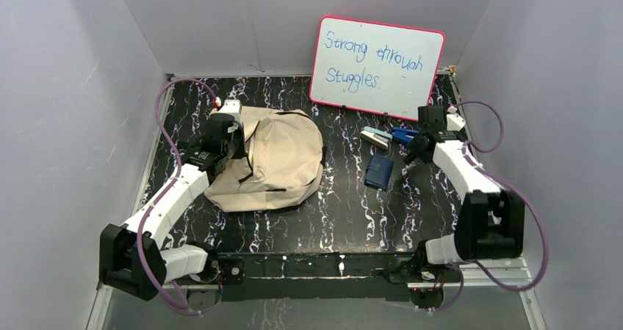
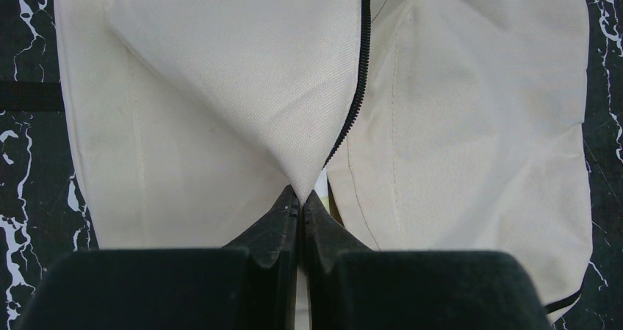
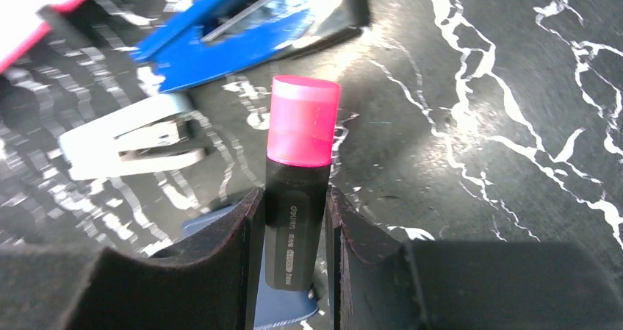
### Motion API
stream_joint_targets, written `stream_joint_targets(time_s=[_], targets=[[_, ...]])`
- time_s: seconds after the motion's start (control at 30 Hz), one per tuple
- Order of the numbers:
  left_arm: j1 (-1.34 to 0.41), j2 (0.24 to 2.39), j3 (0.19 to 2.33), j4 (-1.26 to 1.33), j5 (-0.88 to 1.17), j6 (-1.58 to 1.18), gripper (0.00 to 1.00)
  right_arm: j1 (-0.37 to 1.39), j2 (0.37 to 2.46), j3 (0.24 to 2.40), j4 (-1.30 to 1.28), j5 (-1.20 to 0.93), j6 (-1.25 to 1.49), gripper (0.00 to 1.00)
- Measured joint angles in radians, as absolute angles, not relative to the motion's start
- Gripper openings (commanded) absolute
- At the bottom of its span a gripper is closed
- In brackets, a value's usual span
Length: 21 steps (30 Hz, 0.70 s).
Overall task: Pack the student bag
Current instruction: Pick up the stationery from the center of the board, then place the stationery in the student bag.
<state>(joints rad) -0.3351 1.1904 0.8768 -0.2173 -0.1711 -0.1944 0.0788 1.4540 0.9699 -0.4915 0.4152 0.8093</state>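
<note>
While lying at table (image 1: pixel 353 220) left, the student bag (image 1: pixel 279 161) is pinched at its zip edge by the left gripper (image 2: pixel 300 200), prob. to be held open. A highlighter (image 3: pixel 301 146) is clamped in the right gripper (image 3: pixel 294 205) for packing.

The table (image 1: pixel 353 212) carries one student bag (image 1: pixel 283 165), a beige canvas backpack at 9 o'clock, and one pink-rimmed whiteboard (image 1: pixel 377 65) standing at 1 o'clock. There are two staplers, a blue stapler (image 1: pixel 402 134) and a white stapler (image 1: pixel 375 137), side by side at 2 o'clock, and one small dark blue notebook (image 1: pixel 379 172) at 3 o'clock. There is one pink-capped highlighter (image 3: pixel 301 168), shown in the right wrist view, and two robot arms, the left arm (image 1: pixel 173 194) and the right arm (image 1: pixel 455 161).
</note>
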Motion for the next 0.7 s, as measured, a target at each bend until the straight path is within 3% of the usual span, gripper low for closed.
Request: stream_joint_targets(time_s=[0.1, 0.3, 0.53, 0.6, 0.7], targets=[[-0.335, 1.191, 0.877, -0.217, -0.171, -0.194, 0.00, 0.079, 1.317, 0.919, -0.420, 0.323, 0.744, 0.00], [-0.335, 1.191, 0.877, -0.217, -0.173, -0.194, 0.00, 0.112, 1.150, 0.787, -0.197, -0.077, 0.590, 0.00], [-0.335, 1.190, 0.877, -0.217, -0.175, -0.194, 0.00, 0.403, 1.219, 0.788, 0.035, -0.261, 0.543, 0.00], [-0.335, 1.190, 0.877, -0.217, -0.179, -0.193, 0.00, 0.545, 1.369, 0.815, 0.196, -0.361, 0.569, 0.00], [-0.335, 1.190, 0.877, -0.217, -0.184, -0.193, 0.00, 0.594, 1.447, 0.841, 0.242, -0.400, 0.595, 0.00]])
